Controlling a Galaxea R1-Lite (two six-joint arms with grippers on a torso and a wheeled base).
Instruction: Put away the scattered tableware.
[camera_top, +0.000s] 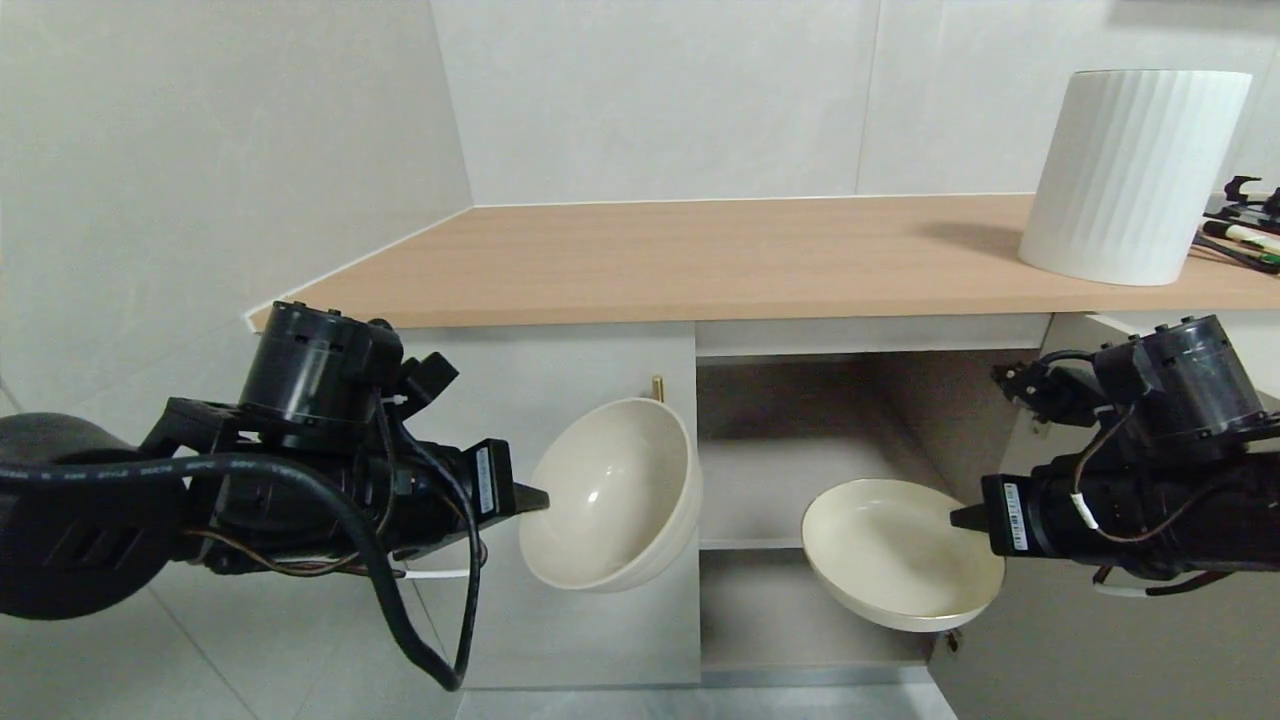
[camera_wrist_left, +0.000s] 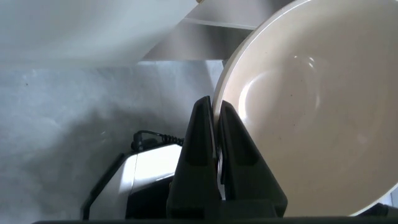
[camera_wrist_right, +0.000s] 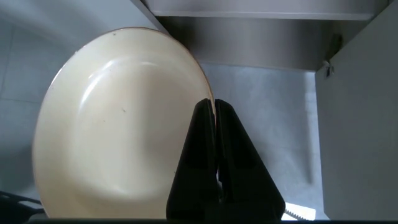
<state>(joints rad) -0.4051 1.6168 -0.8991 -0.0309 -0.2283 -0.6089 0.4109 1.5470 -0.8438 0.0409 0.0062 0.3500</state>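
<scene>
The left end effector (camera_top: 540, 497) was clamped on the rim of a cream bowl (camera_top: 610, 495), fingers pinching the edge from inside and outside. The bowl hung on its side, mouth turned toward the robot, in front of the closed door (camera_top: 560, 370) under the counter (camera_top: 700, 260).

The right end effector (camera_top: 955, 517) was likewise closed on the rim of a cream plate (camera_top: 895, 555), held tilted with its face up.

The open cabinet (camera_top: 790, 450) lay straight beyond the plate, its shelf (camera_top: 770, 543) near plate height. The bowl sat to the left of that opening. By my reading the right arm was nearer, needing mostly a forward push, while the bowl needed a shift rightward first.
</scene>
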